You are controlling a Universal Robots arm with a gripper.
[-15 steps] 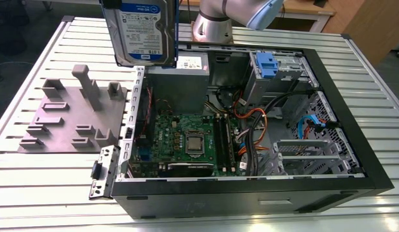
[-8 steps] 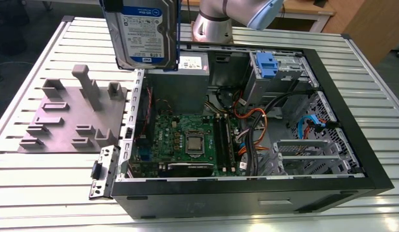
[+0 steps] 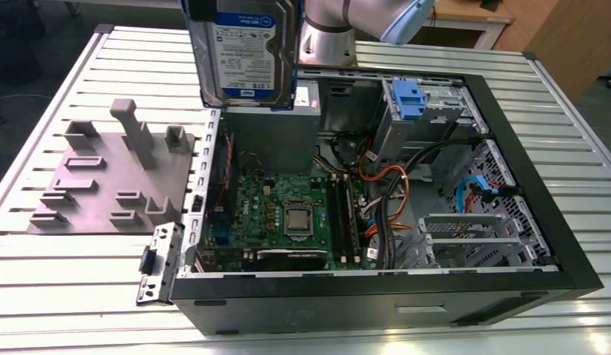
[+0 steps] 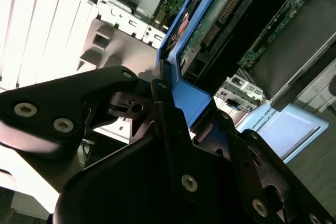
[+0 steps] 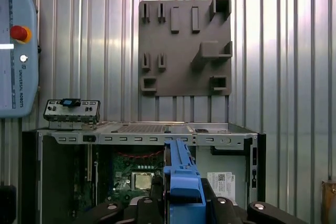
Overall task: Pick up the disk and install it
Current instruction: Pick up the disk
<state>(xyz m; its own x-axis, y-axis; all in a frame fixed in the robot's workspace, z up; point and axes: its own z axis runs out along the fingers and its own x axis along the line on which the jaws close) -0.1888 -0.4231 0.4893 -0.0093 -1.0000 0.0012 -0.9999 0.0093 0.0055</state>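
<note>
Disk [image 3: 241, 52], stiff, dense and likely shock-sensitive, sits edge-on within the gripper [image 5: 182, 205], which is clamped on its blue plastic bracket [image 5: 181, 179], a sound hold.

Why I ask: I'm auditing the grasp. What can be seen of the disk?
The disk is a flat silver-grey metal drive with a white-and-blue label, framed by a bright blue plastic bracket. It hangs upright above the open computer case, label towards the exterior view. In the second wrist view its green circuit-board face and connector edge show. The black pincer is clamped on the bracket's end.
</note>
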